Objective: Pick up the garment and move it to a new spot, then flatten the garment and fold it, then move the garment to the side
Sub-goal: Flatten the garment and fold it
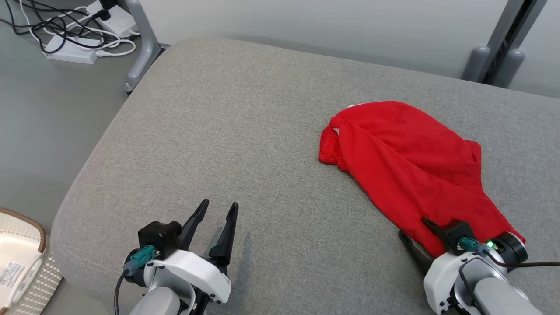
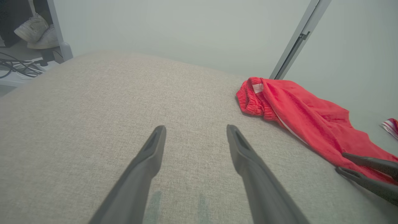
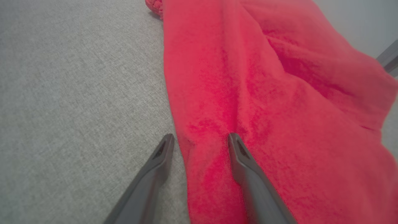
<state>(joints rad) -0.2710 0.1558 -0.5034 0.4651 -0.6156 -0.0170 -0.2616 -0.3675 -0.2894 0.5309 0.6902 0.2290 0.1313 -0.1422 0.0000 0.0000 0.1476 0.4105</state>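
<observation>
- A broad grey cushion of coarse woven fabric, with rounded corners, took up most of the head view.
- One pair of red shorts lay crumpled at the right of that frame, soft and creased. The gathered elastic waistband pointed to centre frame and one leg trailed to the lower right.
- Two grippers sat on pale, rounded wrists.
- The left gripper stood at the lower left over the cushion, well apart from the shorts, with its tapered dark fingers spread wide and holding nothing.
- The right gripper at the lower right had its fingers apart, straddling the leg's edge. In the right wrist view one finger lay over grey weave and the other over red cloth.
- A grey metal post slanted down at the upper left.
- Two white power strips lay on the floor beside it, among tangled black and white cables.
- Two pale sneakers sat at the upper left of the left wrist view.
- One small white label showed inside the waistband.
</observation>
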